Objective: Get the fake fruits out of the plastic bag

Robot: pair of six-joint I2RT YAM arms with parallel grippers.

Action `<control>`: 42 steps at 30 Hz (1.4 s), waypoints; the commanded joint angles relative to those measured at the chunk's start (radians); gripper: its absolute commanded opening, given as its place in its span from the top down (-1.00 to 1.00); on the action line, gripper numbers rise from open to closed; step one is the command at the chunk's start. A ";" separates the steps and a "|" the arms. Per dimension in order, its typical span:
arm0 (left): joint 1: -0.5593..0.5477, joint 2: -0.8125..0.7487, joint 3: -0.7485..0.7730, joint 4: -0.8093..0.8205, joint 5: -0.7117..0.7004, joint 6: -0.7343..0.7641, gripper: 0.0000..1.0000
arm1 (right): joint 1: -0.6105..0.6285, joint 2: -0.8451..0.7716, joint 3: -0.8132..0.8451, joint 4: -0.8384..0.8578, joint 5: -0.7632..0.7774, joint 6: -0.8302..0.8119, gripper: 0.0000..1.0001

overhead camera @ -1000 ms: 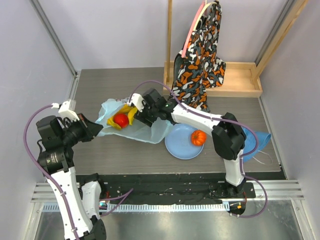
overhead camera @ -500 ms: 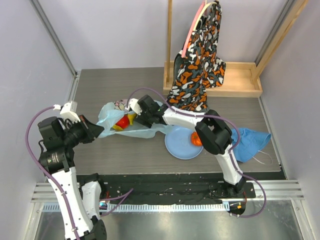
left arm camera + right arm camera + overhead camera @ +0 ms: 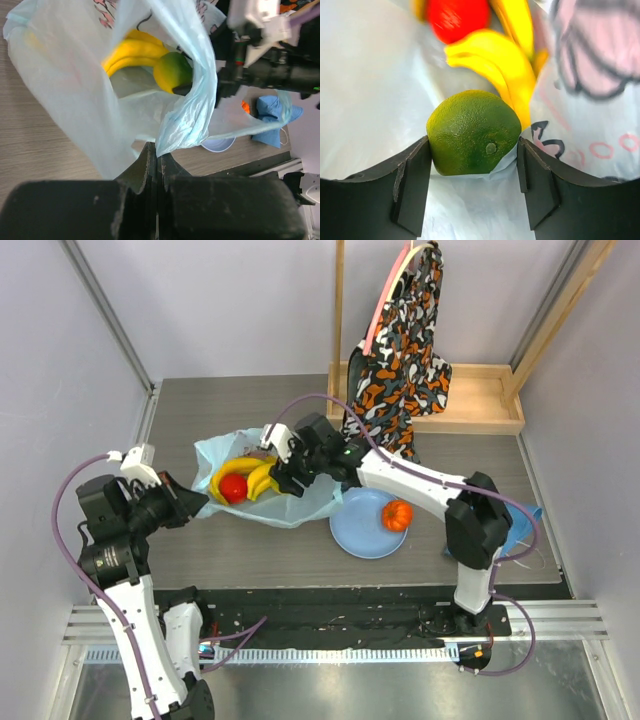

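Near the worktop's [image 3: 250, 550] left edge, the left gripper [image 3: 156, 152] pinches the plastic bag [image 3: 60, 95]; inside it, the right gripper [image 3: 474, 150] is clamped on the green round fruit [image 3: 470, 127].

You've got a grey wood-grain table [image 3: 250, 400], pale lilac walls [image 3: 230, 310], wooden tray [image 3: 480, 423] back right, patterned cloth [image 3: 400, 350] hanging above it, metal rail [image 3: 560, 620] at near edge

From above, the right pincer [image 3: 272, 475] covers the green fruit [image 3: 472, 131]. In the right wrist view the red fruit [image 3: 457, 17] is blurred and cut by the top edge. The bag [image 3: 65, 100] veils part of the bananas [image 3: 135, 50].
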 commanded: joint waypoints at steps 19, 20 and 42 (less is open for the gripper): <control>0.023 0.011 -0.033 0.002 0.037 0.006 1.00 | 0.030 -0.074 -0.131 0.033 -0.112 0.114 -0.60; 0.023 0.011 -0.033 0.000 0.039 0.006 1.00 | 0.038 -0.080 -0.122 0.033 -0.125 0.120 -0.61; 0.036 -0.006 -0.036 0.013 0.048 -0.008 1.00 | 0.107 0.067 -0.196 0.108 0.144 -0.021 -0.68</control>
